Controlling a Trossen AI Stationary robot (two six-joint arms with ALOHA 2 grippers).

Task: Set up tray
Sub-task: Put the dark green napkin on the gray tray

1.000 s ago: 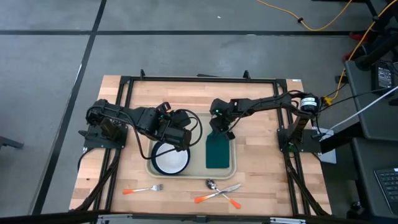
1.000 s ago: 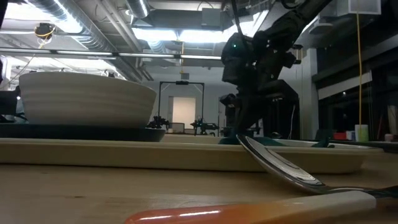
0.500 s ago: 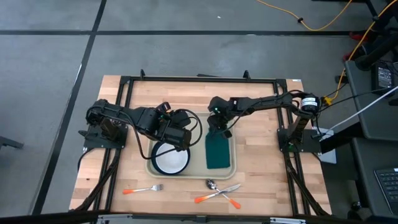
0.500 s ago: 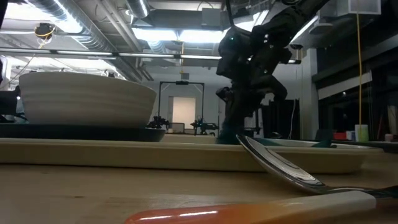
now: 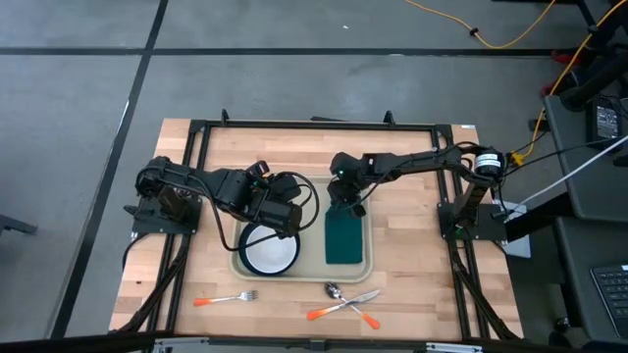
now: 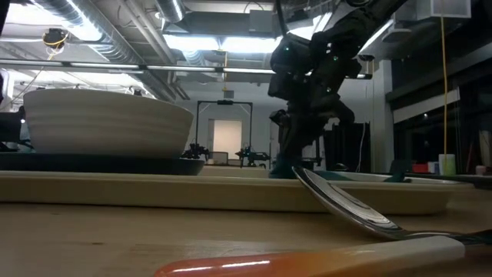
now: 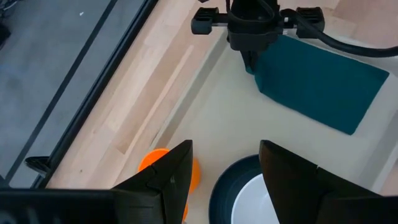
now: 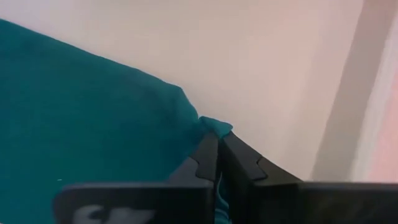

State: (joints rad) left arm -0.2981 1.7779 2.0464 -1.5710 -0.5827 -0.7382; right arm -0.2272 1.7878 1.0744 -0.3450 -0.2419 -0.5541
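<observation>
The right end effector (image 5: 342, 206) is pressed together on the far corner of the dark teal napkin (image 5: 343, 237); in the right wrist view a sliver of cloth shows pinched between the fingers (image 8: 205, 163). It points down at the far end of the tray's right half. The napkin lies flat and lengthwise in that half, its far corner bunched slightly at the fingertips.

The left end effector (image 5: 283, 218) hovers over the left half of the tray, fingers (image 7: 171, 180) spread and holding nothing. It sits above the far edge of the dark round plate (image 5: 269, 251), which carries a white bowl (image 6: 104, 121).

The tray (image 5: 301, 267), pale beige with a low rim, lies at the centre of the wooden worktop (image 5: 412, 255), between the two arms. The plate and bowl occupy its left half, the napkin its right.

On the worktop near the front edge, clear of the tray, lie an orange-handled fork (image 5: 225, 298) to the left, and a spoon (image 5: 350, 304) and knife (image 5: 340, 305) crossed over each other to the right.
</observation>
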